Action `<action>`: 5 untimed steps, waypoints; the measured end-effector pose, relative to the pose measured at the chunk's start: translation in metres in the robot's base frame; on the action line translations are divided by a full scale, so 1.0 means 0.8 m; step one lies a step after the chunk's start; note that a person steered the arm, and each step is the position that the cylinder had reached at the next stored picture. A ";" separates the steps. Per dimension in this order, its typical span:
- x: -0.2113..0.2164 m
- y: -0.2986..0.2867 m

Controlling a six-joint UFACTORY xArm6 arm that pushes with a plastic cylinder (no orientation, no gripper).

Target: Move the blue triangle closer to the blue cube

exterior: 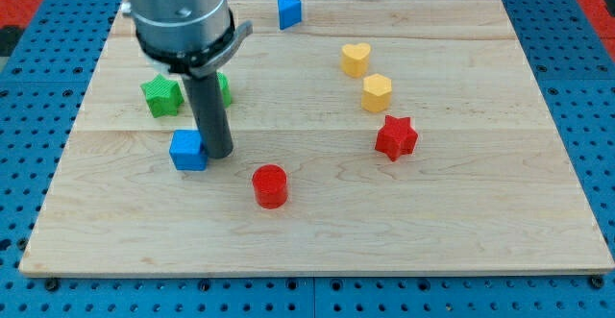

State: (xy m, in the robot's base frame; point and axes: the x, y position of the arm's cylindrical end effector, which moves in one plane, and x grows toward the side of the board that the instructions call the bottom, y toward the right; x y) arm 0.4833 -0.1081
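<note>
The blue triangle point(288, 12) lies near the view's top edge of the wooden board point(461, 212), a little left of centre. The blue cube point(188, 151) sits at the left middle of the board. My tip point(218, 152) is down on the board right beside the cube's right side, touching or nearly touching it. The triangle is far up and to the right of my tip.
A green star point(161, 96) sits above the blue cube, and another green block point(223, 87) is partly hidden behind the rod. A red cylinder point(270, 185), a red star point(396, 137), a yellow heart point(356, 60) and a yellow block point(377, 93) lie to the right.
</note>
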 end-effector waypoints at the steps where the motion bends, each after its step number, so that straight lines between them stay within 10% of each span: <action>1: -0.038 0.027; 5: -0.177 0.089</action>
State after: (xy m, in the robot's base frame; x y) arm 0.3415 -0.0369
